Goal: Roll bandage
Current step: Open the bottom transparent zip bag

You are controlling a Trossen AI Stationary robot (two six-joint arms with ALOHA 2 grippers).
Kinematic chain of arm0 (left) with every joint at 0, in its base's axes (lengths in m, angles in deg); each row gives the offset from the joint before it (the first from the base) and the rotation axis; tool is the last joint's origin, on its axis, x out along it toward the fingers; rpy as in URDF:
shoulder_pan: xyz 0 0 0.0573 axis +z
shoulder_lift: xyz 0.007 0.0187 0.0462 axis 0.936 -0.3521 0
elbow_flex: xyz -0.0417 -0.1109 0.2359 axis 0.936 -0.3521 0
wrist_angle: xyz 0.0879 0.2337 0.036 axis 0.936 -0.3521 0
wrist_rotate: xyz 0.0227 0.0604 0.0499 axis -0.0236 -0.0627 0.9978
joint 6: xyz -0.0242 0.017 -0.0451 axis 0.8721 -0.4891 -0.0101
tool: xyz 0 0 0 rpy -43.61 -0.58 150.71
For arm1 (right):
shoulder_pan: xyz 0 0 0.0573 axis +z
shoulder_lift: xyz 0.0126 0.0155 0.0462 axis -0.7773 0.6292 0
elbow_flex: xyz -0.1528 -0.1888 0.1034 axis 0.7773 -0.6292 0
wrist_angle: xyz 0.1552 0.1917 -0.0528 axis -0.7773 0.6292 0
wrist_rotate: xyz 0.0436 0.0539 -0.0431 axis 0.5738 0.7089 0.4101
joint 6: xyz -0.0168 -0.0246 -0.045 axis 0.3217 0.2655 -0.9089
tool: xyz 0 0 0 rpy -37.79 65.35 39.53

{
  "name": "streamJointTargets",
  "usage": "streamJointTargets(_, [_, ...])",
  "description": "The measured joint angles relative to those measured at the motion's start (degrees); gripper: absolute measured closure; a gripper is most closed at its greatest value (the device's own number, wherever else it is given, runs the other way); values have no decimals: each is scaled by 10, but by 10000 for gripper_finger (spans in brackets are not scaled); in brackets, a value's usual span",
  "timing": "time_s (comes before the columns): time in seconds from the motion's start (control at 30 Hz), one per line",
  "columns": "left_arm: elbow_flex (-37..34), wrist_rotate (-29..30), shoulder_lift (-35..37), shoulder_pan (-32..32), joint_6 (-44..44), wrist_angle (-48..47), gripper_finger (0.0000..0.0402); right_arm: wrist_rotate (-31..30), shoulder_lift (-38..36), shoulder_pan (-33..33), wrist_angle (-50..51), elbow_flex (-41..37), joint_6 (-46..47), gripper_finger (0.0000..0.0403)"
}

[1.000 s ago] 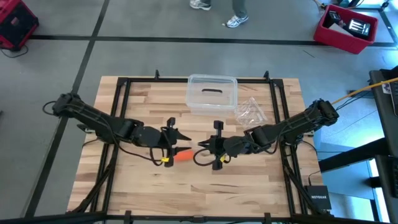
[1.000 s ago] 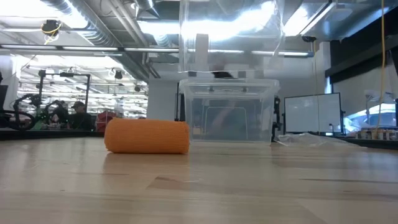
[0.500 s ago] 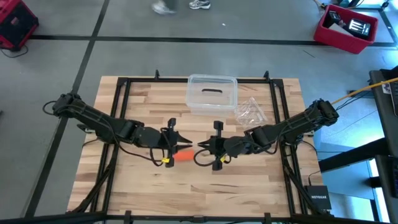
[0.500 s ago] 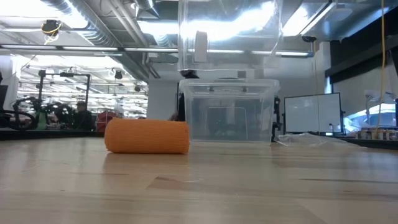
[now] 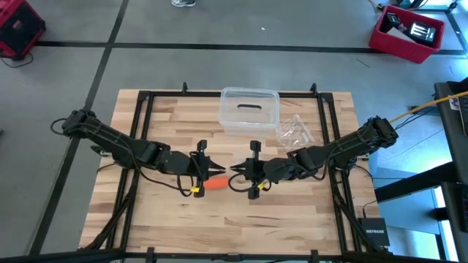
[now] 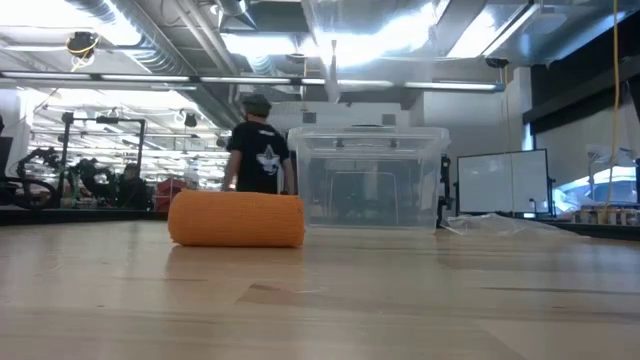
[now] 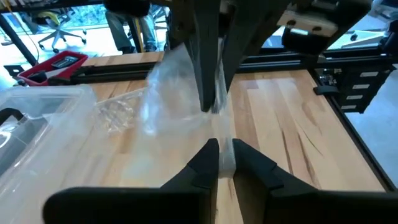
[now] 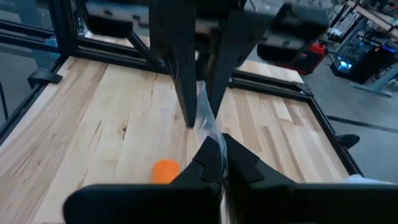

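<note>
The bandage (image 5: 213, 183) is a compact orange roll. It lies on its side on the wooden table (image 5: 168, 219), also seen in the low view (image 6: 237, 219) and the right wrist view (image 8: 165, 171). No gripper touches it. Above it my left gripper (image 5: 219, 172) and my right gripper (image 5: 235, 172) meet tip to tip, clear of the table. Both are shut on a crinkled clear plastic bag (image 7: 180, 93), which stretches between them. My left gripper pinches a thin part of the clear bag (image 7: 225, 163) between its two fingers, coming from the table's left and slanting a little downward. The bag is lifted clear of the table. My right gripper pinches the bag's film (image 8: 211, 132) between its two fingers, coming from the table's right and slanting a little downward. The film runs on to the left gripper's fingers opposite.
A clear plastic box (image 5: 249, 109) stands at the table's far middle. Another crinkled clear bag (image 5: 296, 130) lies to its right. A black frame (image 5: 139, 124) runs around the table. A person (image 6: 258, 148) stands in the room beyond.
My left gripper has shut on the clear bag, staying where it was opposite my right gripper. In the low view the plastic hanging overhead has gone from a wide sheet to a narrow strip. The bandage roll has not moved.
</note>
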Motion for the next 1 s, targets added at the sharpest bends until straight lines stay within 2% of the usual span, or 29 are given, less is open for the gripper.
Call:
streamJointTargets(0.37, [-32,1,1,0,8,43,371,5,1,0,14,29,-28,403])
streamJointTargets(0.67, [-35,-1,31,-4,-11,43,371,16,3,0,52,32,9,403])
streamJointTargets(0.8, [-31,-3,55,-6,-2,7,349,31,6,1,71,33,30,403])
streamJointTargets(1.0, [-4,-3,107,-7,21,-52,283,35,12,2,53,-1,65,403])
